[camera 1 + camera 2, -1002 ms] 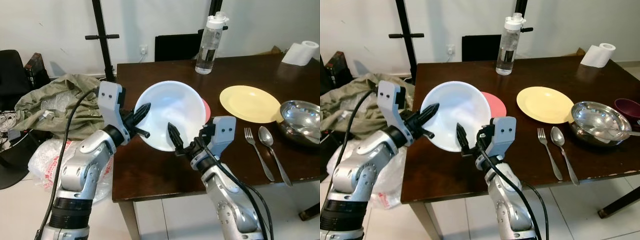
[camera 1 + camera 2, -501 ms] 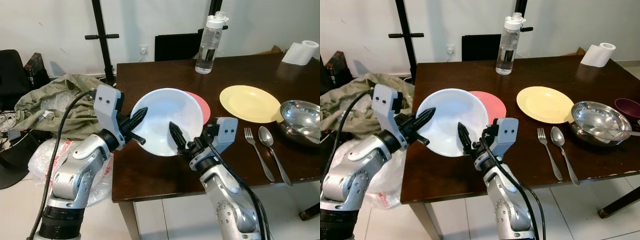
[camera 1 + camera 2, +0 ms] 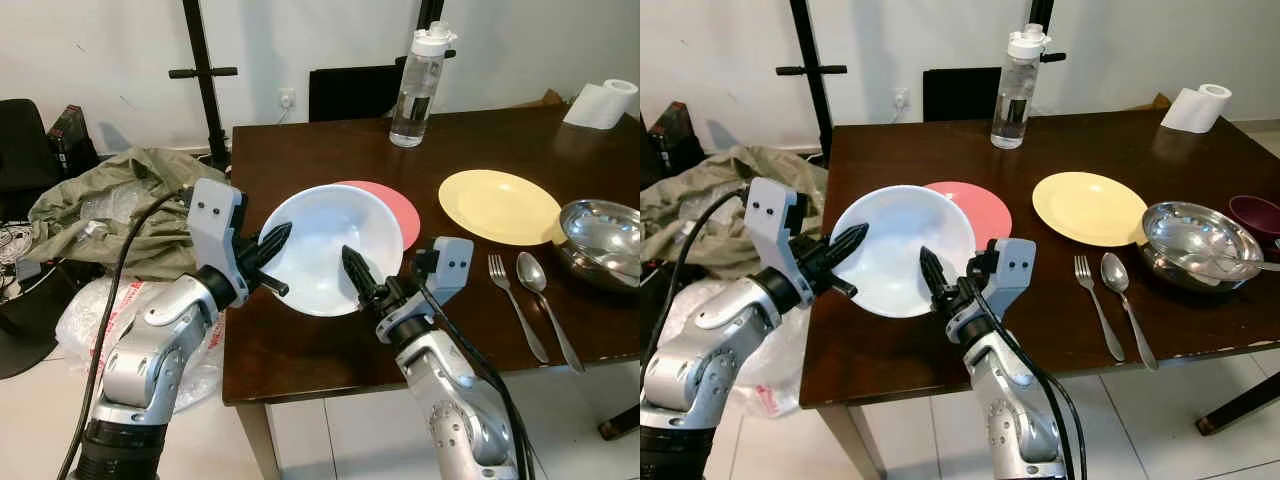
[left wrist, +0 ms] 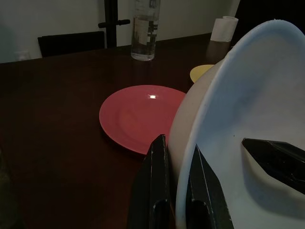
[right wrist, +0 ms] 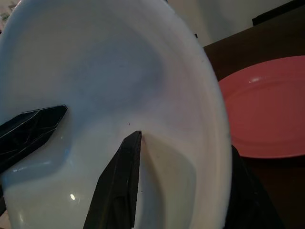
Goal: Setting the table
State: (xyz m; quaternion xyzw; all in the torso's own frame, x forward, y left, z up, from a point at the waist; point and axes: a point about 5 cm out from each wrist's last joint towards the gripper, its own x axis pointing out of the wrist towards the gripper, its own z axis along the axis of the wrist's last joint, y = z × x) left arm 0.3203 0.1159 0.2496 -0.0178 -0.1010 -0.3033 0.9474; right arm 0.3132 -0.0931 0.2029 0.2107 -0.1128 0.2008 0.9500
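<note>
White bowl (image 3: 325,245) between both hands

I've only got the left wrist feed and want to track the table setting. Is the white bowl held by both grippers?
Observer: Yes. The left gripper pinches one side of the white bowl's rim and the right gripper pinches the near edge.
Operator: What's past the yellow plate?
Observer: A steel bowl sits at the table's right end.
Operator: Any cutlery out?
Observer: A fork and a spoon lie side by side in front of the yellow plate.
</note>
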